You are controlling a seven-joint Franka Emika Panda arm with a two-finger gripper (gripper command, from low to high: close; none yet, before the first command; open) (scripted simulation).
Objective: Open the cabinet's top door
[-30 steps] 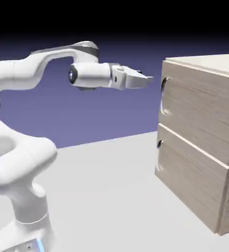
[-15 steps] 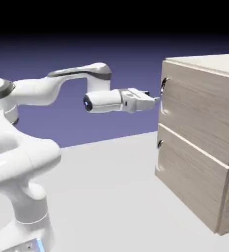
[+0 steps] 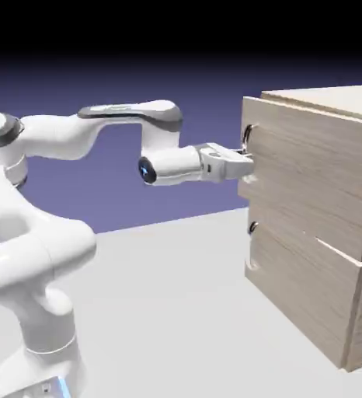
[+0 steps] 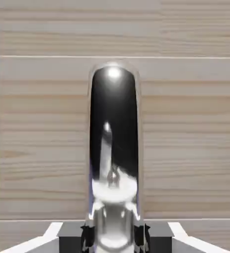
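Top door (image 3: 312, 171), right of frame: looks stiff, maybe heavy. Shiny handle (image 4: 114, 138) may slip. Claw (image 4: 115, 239) pinches handle, bottom middle; good spot, hold there.

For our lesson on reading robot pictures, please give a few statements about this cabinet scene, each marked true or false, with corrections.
1. The gripper is closed on the top door's handle. True.
2. The top door is flush with the cabinet's front. False: its handle-side edge stands out from the cabinet.
3. The lower panel has a handle of its own. True.
4. The gripper is at the lower panel's handle. False: it is at the handle above that one.
5. The top door is swung wide open. False: it is only slightly ajar.
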